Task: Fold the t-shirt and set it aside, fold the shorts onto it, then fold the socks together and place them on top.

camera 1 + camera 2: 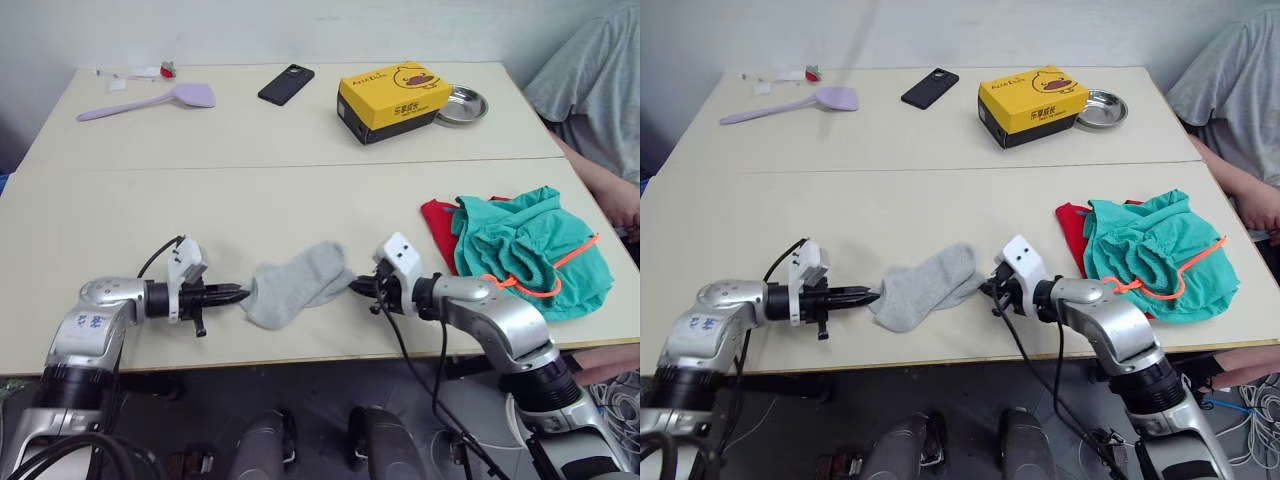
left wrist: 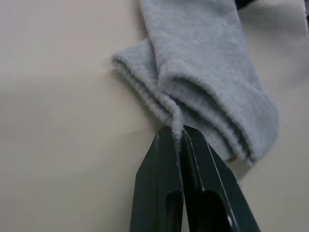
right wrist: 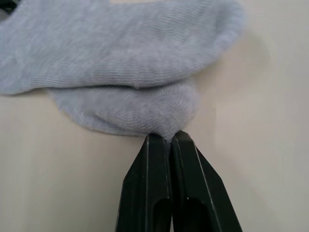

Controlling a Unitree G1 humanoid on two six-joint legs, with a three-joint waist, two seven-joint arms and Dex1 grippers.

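A yellow box (image 1: 393,100), a metal dish (image 1: 462,105), a black phone (image 1: 286,84) and a lilac spatula (image 1: 150,101) are lying across the far worktop (image 1: 250,135); a person (image 1: 598,95) is sitting beside it.

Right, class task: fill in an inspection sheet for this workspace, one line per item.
Surface: two beige tables butted together.
Job's things: grey socks stacked near the front edge; teal shorts bunched on the red t-shirt at the right.
Clutter: yellow duck box, black phone, lilac spatula, steel dish.
Grippers: left gripper pinches the socks' cuff edge; right gripper pinches the opposite end.
Cables: black leads hang from the right wrist.
Surroundings: seated person at the right; white wall behind.
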